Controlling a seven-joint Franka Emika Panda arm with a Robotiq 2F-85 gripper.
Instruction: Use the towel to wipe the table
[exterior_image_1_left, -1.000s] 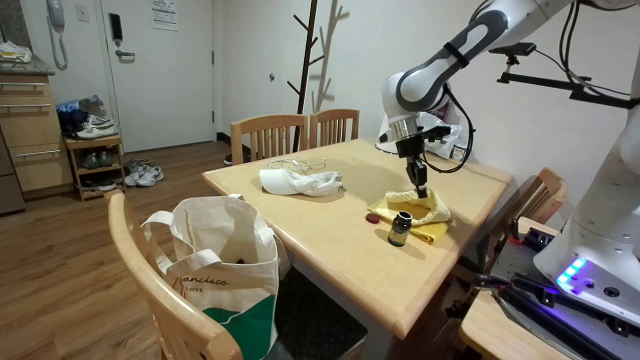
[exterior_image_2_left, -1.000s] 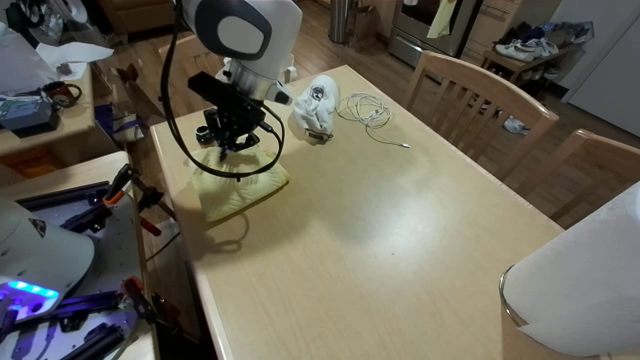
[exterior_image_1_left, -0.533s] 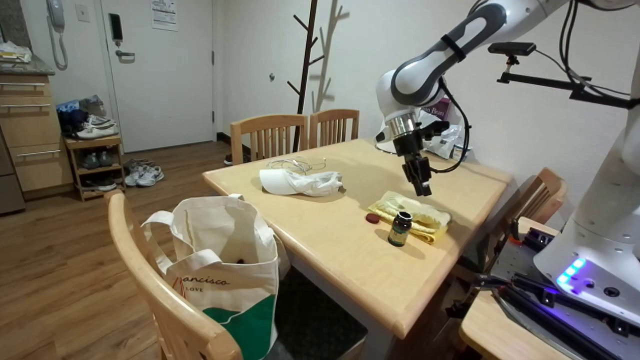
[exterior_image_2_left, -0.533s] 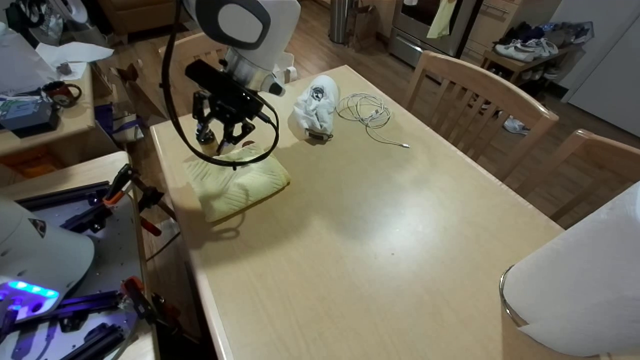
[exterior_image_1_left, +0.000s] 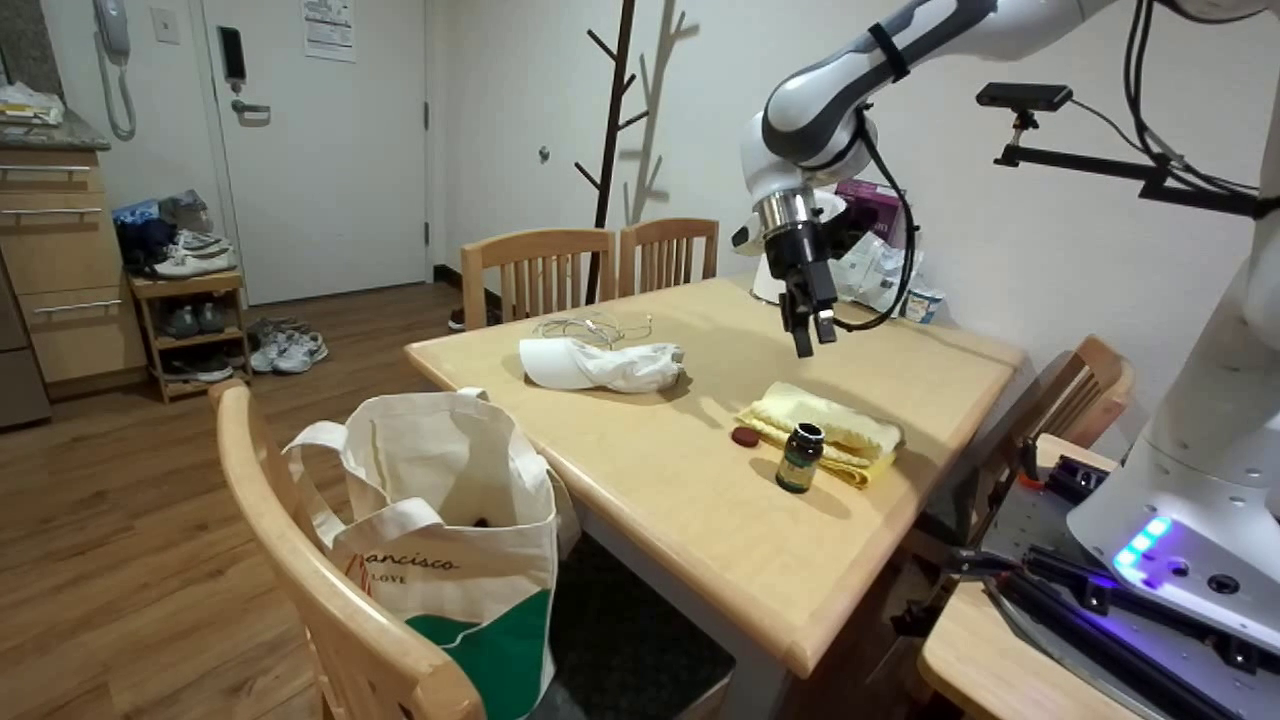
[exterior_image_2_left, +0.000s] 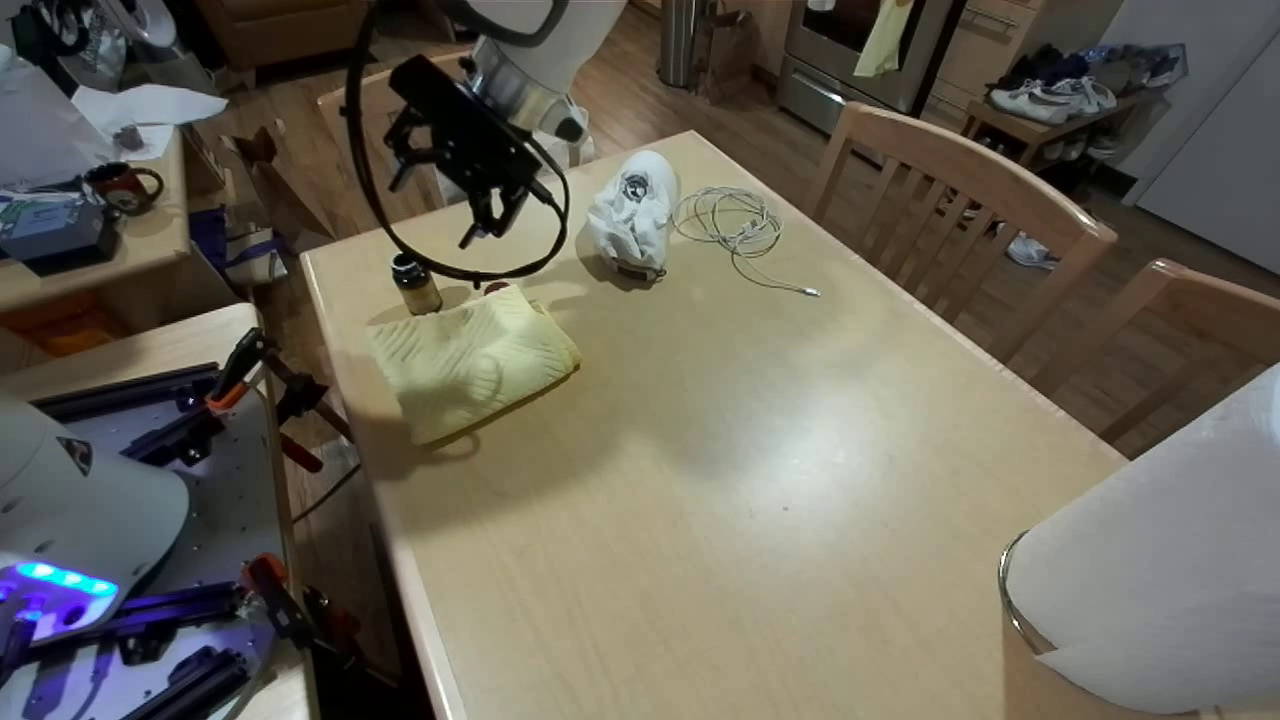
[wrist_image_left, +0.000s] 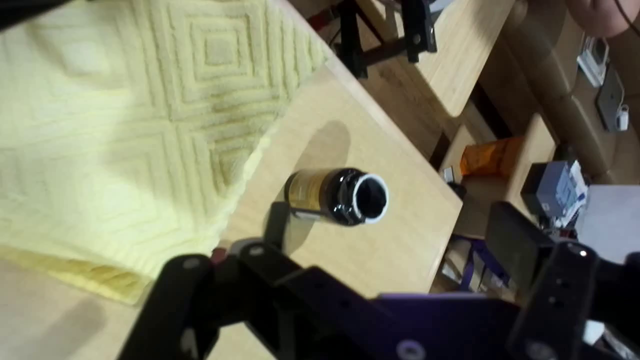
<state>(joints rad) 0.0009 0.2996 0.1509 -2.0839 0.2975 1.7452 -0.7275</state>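
Near the edge of the table (exterior_image_2_left: 700, 480) lies the folded yellow towel (exterior_image_2_left: 470, 365), just beside an uncapped bottle (exterior_image_2_left: 416, 287). The tool (exterior_image_1_left: 815, 343) hangs in the air, jaws well apart, holding nothing. The step looks like backing off or lining up again; either way, stay high past the bottle, and for more wiping pinch a fold on the side away from it and press evenly. Against a second ago, the tool is higher and off the towel, whose bunched loop is slumped flat; bottle and dark-red lid (exterior_image_1_left: 745, 437) are unmoved.
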